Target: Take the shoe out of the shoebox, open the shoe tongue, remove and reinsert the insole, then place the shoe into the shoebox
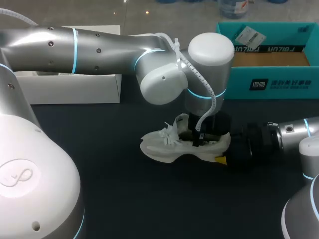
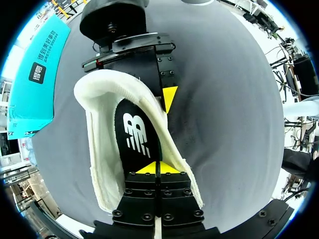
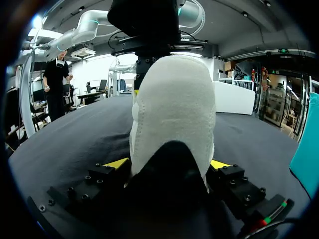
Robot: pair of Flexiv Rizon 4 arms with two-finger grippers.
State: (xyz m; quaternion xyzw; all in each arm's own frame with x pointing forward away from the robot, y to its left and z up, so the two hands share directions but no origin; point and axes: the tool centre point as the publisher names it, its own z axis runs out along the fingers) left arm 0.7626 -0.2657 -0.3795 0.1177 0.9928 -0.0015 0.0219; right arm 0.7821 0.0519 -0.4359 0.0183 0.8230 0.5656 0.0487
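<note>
shoe (image 1: 169, 147) sits out on the dark table (image 1: 124, 189), toe toward my left arm's side, white laces (image 1: 170, 132) bunched on top. my left arm comes right across and drops its left hand (image 2: 159, 168) straight into the shoe's mouth: fingers pressed together, yellow tips down at the black insole (image 2: 133, 134), though whether they pinch it i cannot tell. the insole lies inside the shoe, its white logo showing. at the heel is the right hand (image 3: 168, 164), open around the shoe, one yellow tip on each side. behind the shoe stands the teal shoebox (image 1: 279, 82), open, its brown cardboard floor showing and a white tag (image 1: 247, 36) at its far corner. off toward my left arm lies a white box (image 1: 75, 87).
</note>
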